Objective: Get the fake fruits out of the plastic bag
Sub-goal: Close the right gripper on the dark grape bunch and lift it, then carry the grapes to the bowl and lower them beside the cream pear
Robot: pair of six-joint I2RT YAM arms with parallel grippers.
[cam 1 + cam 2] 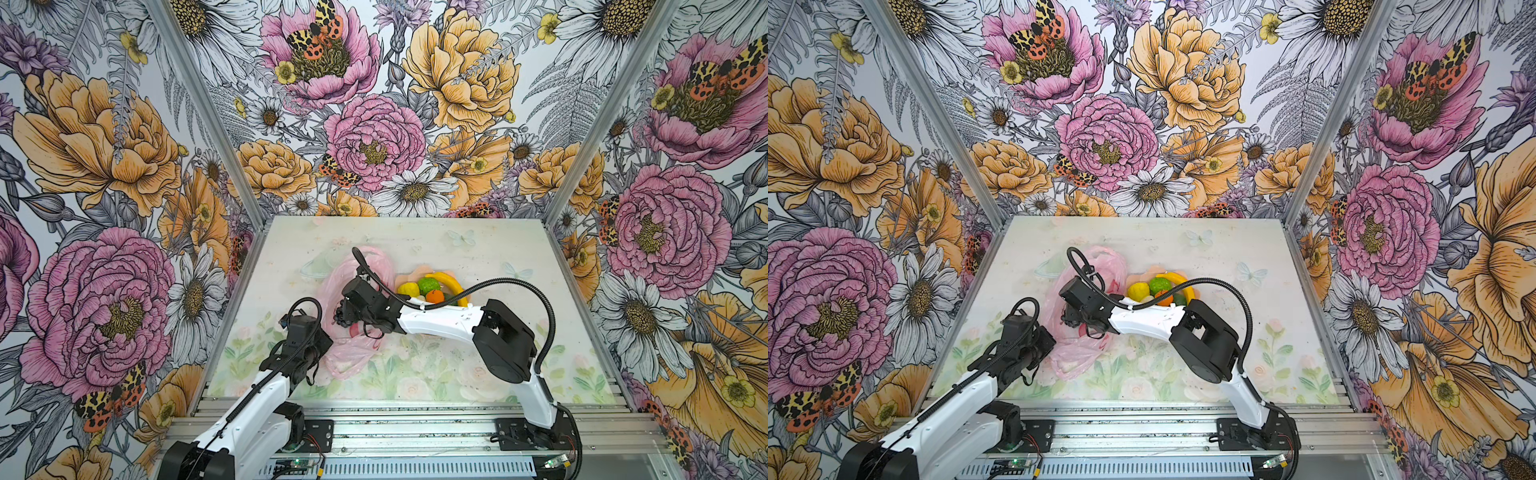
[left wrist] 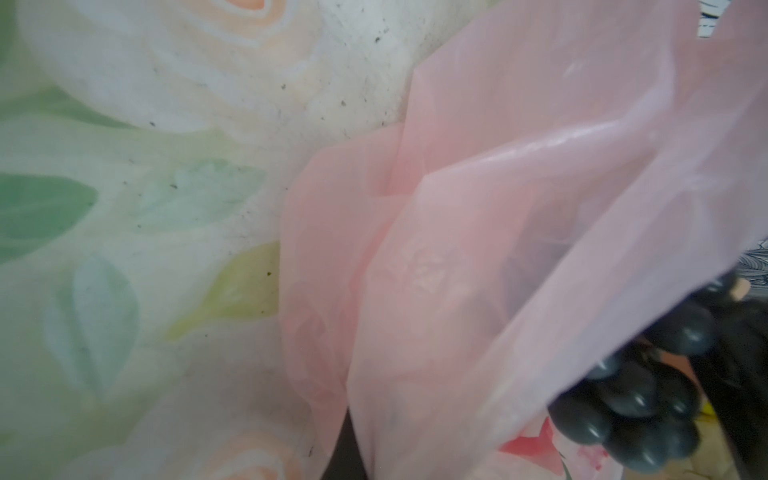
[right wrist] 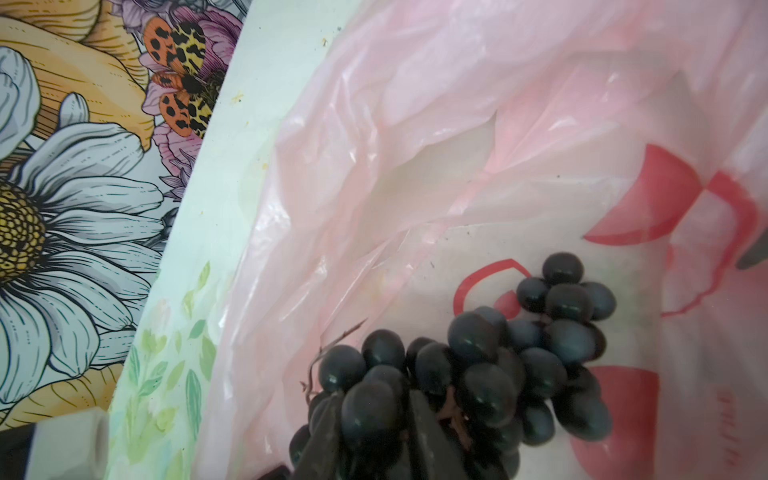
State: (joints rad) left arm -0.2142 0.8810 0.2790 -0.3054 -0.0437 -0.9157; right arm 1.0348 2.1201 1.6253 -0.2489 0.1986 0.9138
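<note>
Right gripper (image 3: pixel 374 419) grasps grape bunch (image 3: pixel 478 361); left gripper (image 1: pixel 322 347) clenched, seemingly on plastic bag (image 2: pixel 498 249)

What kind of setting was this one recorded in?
Probably a purpose-built robot test booth, not a home: floral-print panels on aluminium struts enclose a printed table, and the left arm and right arm are bolted to a metal rail at its front edge.
</note>
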